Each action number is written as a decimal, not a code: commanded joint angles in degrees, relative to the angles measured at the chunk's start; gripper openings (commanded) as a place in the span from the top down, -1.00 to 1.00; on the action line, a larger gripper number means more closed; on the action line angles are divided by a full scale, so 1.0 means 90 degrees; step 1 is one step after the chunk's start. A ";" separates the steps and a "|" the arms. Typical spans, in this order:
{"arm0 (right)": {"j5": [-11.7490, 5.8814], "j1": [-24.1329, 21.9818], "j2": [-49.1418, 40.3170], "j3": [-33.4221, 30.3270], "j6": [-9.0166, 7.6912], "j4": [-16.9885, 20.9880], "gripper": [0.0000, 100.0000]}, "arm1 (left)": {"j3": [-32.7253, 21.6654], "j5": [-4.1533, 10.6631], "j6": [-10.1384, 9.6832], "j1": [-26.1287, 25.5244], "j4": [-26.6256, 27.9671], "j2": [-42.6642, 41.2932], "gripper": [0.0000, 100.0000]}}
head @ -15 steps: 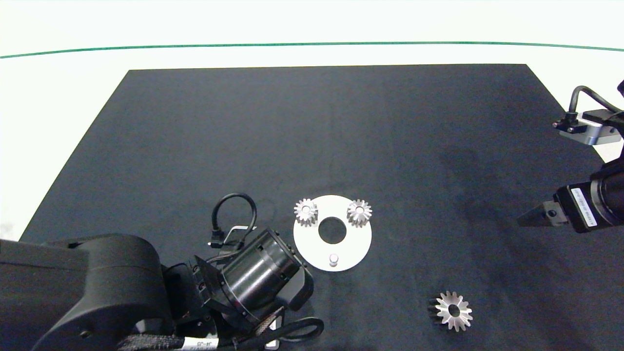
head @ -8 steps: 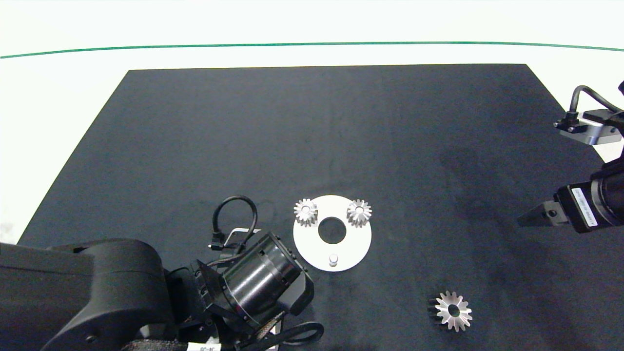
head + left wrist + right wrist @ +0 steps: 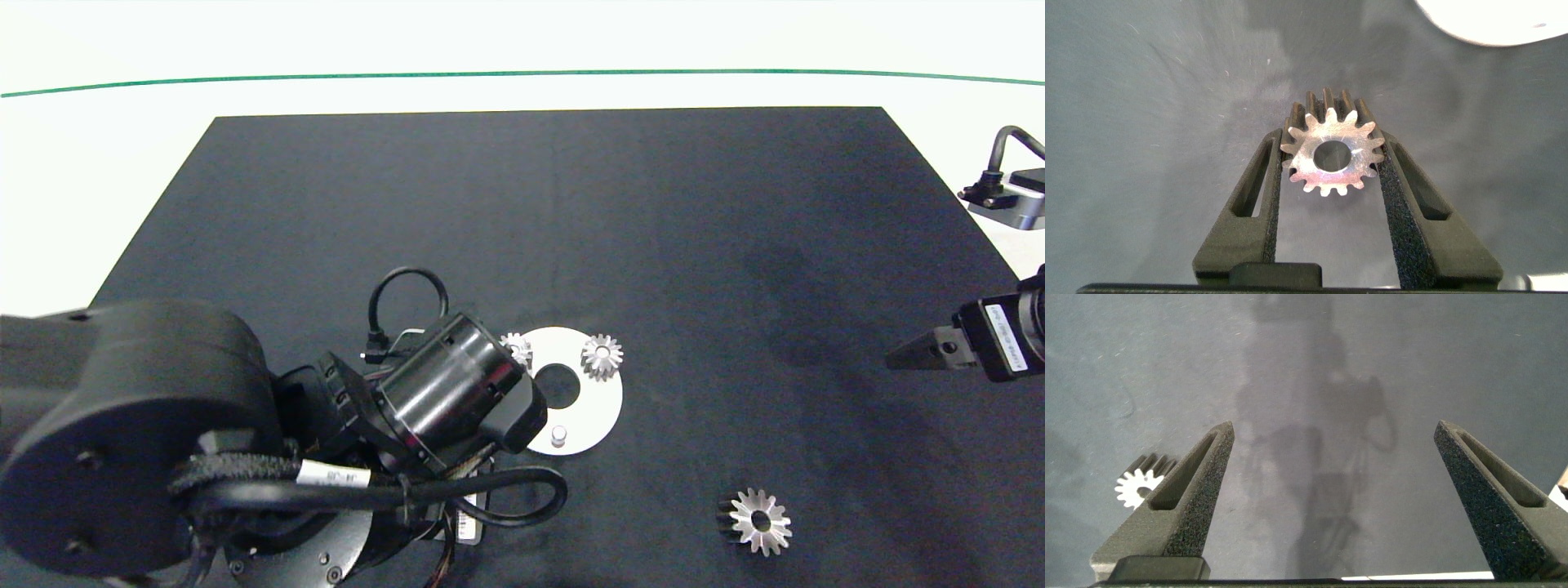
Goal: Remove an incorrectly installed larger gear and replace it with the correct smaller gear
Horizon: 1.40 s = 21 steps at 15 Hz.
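My left gripper (image 3: 1331, 137) is shut on the smaller gear (image 3: 1308, 169), a dull silver gear with short blunt teeth, held above the dark mat close to the white disc (image 3: 1503, 20). In the head view the left wrist hides both, hanging over the left edge of the disc (image 3: 600, 400). On the disc stand one small gear (image 3: 601, 357), another half hidden (image 3: 516, 347), and a bare pin (image 3: 558, 435). The larger gear (image 3: 759, 521), star-like, lies on the mat to the front right, also seen as the larger gear (image 3: 1139, 483). My right gripper (image 3: 1335, 425) is open at the right edge.
The dark mat (image 3: 522, 212) covers most of the white table. A green line (image 3: 522, 74) runs across the far side. The left arm's cables (image 3: 506, 498) loop in front of the disc. The right arm (image 3: 1004, 339) sits at the mat's right border.
The left arm has risen and swung toward the disc, now covering its left edge and part of one small gear. The right arm has drawn back slightly to the right.
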 commanded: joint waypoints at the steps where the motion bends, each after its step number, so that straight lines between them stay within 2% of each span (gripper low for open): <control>1: -0.0006 -0.0077 -0.0113 -0.0022 -0.0030 0.0025 -1.00 | -0.1352 0.0022 0.0138 -0.0253 0.0867 0.0037 0.44; 2: 0.0013 -0.0087 -0.0182 -0.0022 -0.0070 0.0025 -1.00 | -0.1616 0.0012 0.0255 -0.0370 0.1063 0.0096 0.44; 4: 0.0121 -0.0136 -0.0318 -0.0032 -0.0089 0.0025 -1.00 | -0.2036 0.0022 0.0255 -0.0468 0.1239 0.0369 0.44; 7: 0.0463 -0.0517 -0.0631 -0.0081 -0.0363 0.0025 -1.00 | -0.2573 0.0022 0.0304 -0.0702 0.1268 0.0789 0.44; 8: 0.0492 -0.0556 -0.0670 -0.0081 -0.0382 0.0035 -1.00 | -0.2719 0.0022 0.0314 -0.0732 0.1268 0.1014 0.44; 9: 0.0492 -0.0634 -0.0670 -0.0071 -0.0480 0.0035 -1.00 | -0.2836 0.0022 0.0431 -0.0732 0.1326 0.1141 0.44; 11: 0.0609 -0.0859 -0.0660 -0.0100 -0.0548 0.0035 -1.00 | -0.3002 0.0032 0.0460 -0.0732 0.1405 0.1326 0.44; 13: 0.0629 -0.0937 -0.0670 -0.0110 -0.0558 0.0035 -1.00 | -0.3090 0.0032 0.0470 -0.0693 0.1395 0.1453 0.44; 15: 0.0638 -0.1025 -0.0719 -0.0110 -0.0665 0.0035 -1.00 | -0.3266 0.0032 0.0480 -0.0673 0.1405 0.1580 0.44; 21: 0.0726 -0.1337 -0.0807 -0.0130 -0.0802 0.0035 -1.00 | -0.3676 0.0042 0.0490 -0.0712 0.1414 0.1922 0.44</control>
